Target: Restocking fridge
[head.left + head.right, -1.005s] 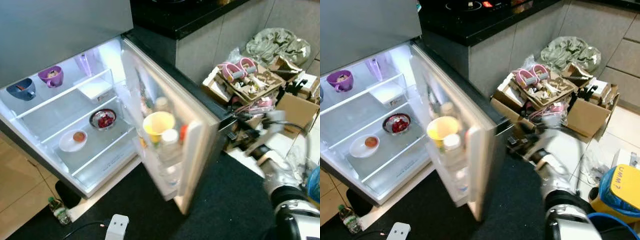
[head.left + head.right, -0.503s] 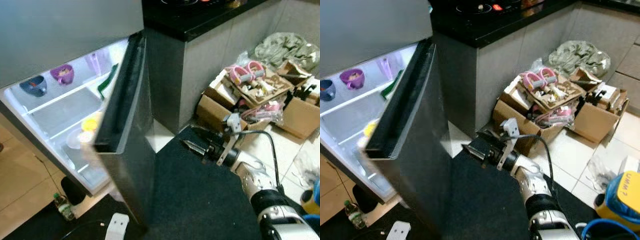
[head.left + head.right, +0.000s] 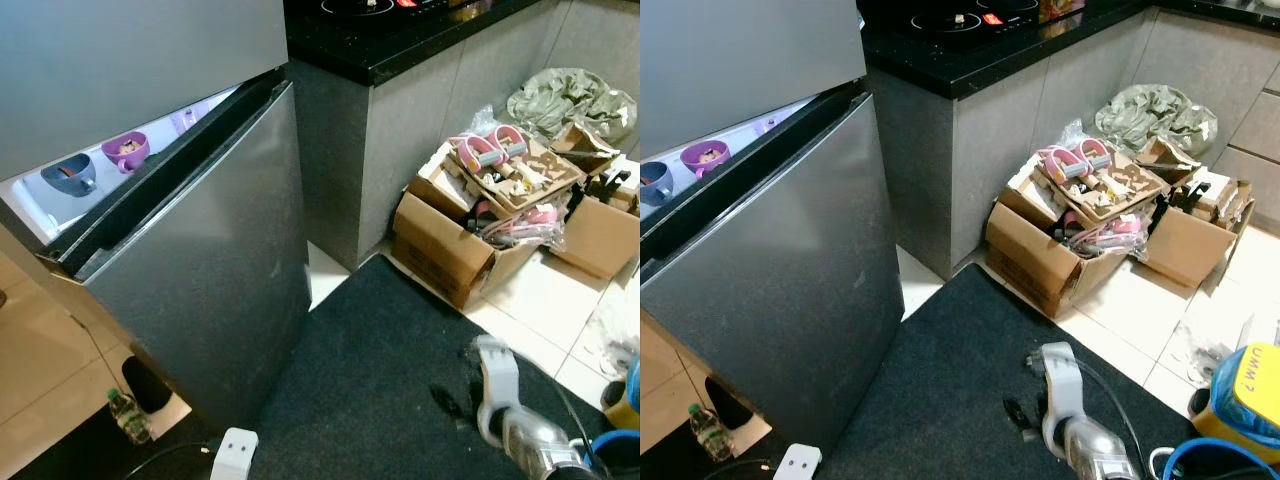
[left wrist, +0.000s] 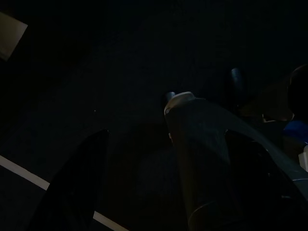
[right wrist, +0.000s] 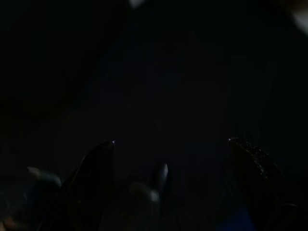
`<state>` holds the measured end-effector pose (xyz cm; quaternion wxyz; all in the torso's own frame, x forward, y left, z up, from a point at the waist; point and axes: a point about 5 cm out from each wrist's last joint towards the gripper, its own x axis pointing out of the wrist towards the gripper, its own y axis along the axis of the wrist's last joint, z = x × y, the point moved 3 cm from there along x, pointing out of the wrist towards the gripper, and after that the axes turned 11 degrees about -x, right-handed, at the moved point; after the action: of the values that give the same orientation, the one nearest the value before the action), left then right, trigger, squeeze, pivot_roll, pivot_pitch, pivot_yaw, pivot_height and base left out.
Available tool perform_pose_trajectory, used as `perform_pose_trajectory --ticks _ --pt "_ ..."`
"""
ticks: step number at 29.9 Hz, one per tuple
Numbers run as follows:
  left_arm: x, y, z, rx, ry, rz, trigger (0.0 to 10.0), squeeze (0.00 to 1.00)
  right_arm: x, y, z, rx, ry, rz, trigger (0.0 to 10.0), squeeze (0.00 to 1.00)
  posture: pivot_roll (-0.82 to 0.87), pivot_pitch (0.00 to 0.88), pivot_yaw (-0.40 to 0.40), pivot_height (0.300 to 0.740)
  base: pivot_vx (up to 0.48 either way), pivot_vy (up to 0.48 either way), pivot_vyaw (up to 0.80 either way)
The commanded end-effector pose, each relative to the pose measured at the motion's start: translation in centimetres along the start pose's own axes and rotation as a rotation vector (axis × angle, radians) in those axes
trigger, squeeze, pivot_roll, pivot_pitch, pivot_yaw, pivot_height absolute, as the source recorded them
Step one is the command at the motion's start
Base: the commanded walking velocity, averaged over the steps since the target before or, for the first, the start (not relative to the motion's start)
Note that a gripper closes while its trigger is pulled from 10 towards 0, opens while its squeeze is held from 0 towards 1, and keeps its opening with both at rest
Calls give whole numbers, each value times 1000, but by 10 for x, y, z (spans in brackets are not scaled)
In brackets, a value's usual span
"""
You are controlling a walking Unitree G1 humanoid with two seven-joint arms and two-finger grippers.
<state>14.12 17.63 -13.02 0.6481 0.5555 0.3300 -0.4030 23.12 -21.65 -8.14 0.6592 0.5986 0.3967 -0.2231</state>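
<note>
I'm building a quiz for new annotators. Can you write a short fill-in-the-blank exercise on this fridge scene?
1. The fridge door is almost ____, leaving a lit gap.
2. Through the gap, a purple cup stands on the ____ shelf.
3. The right gripper hangs low over the dark ____.
4. The boxes of clutter stand on the ____ floor.

Missing words: shut; top; mat; tiled

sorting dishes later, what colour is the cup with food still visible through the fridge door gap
Purple; the cup shows best in the left eye view, beside a blue one.

A home kitchen: a steel fridge (image 3: 200, 290) beside a black worktop (image 3: 980, 45) with a hob (image 3: 950, 18), grey cabinets (image 3: 970, 170), tiled floor (image 3: 1120, 310)
</note>
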Motion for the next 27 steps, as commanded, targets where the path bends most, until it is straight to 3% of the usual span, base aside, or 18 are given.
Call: perform_pose_trajectory --ticks 1,3,4,5,6,7,8,11,12,13,14,15,16,17,18,21,24,27 --pt "-3 -22 -2 2 12 -72 10000 0 -3 -17 5 6 -47 -56 10000 0 -33 72 17 740 0 0 0" --pt "-1 11 -9 -26 56 58 10000 0 -14 -62 9 44 -126 -176 10000 0 -33 74 21 740 0 0 0" --pt "-1 11 -9 -26 56 58 10000 0 -14 -62 9 44 -126 -176 10000 0 -33 74 21 740 0 0 0" --pt "-1 55 -17 -53 100 208 10000 0 -20 -80 8 66 -147 -218 10000 0 -31 78 20 740 0 0 0" --pt "-1 55 -17 -53 100 208 10000 0 -20 -80 8 66 -147 -218 10000 0 -31 78 20 740 0 0 0" --pt "-3 88 -21 -57 117 312 10000 0 -21 -85 7 72 -148 -228 10000 0 -31 78 20 740 0 0 0" --pt "-3 88 -21 -57 117 312 10000 0 -21 -85 7 72 -148 -228 10000 0 -31 78 20 740 0 0 0" --pt "-19 171 -23 -41 125 564 10000 0 -22 -88 6 81 -153 -233 10000 0 -48 86 26 740 0 0 0" --pt "-19 171 -23 -41 125 564 10000 0 -22 -88 6 81 -153 -233 10000 0 -48 86 26 740 0 0 0" --pt "-32 212 -20 -7 118 682 10000 0 -21 -87 6 84 -159 -228 10000 0 -52 94 28 740 0 0 0" --pt "-32 212 -20 -7 118 682 10000 0 -21 -87 6 84 -159 -228 10000 0 -52 94 28 740 0 0 0" --pt "-50 253 -17 32 119 798 10000 0 -21 -86 7 83 -165 -222 10000 0 -59 105 29 740 0 0 0" --pt "-50 253 -17 32 119 798 10000 0 -21 -86 7 83 -165 -222 10000 0 -59 105 29 740 0 0 0" --pt "-66 282 -17 67 139 879 10000 0 -21 -86 7 80 -167 -221 10000 0 -65 113 30 740 0 0 0" --pt "-66 282 -17 67 139 879 10000 0 -21 -86 7 80 -167 -221 10000 0 -65 113 30 740 0 0 0" --pt "-86 310 -26 118 214 956 10000 0 -23 -89 8 72 -170 -216 10000 0 -72 128 30 740 0 0 0" --pt "-90 314 -28 127 234 967 10000 0 -24 -90 8 74 -170 -211 10000 0 -72 128 30 740 0 0 0" --pt "-121 339 -54 181 407 1040 10000 0 -27 -96 9 87 -176 -215 10000 0 -85 154 37 740 0 0 0"
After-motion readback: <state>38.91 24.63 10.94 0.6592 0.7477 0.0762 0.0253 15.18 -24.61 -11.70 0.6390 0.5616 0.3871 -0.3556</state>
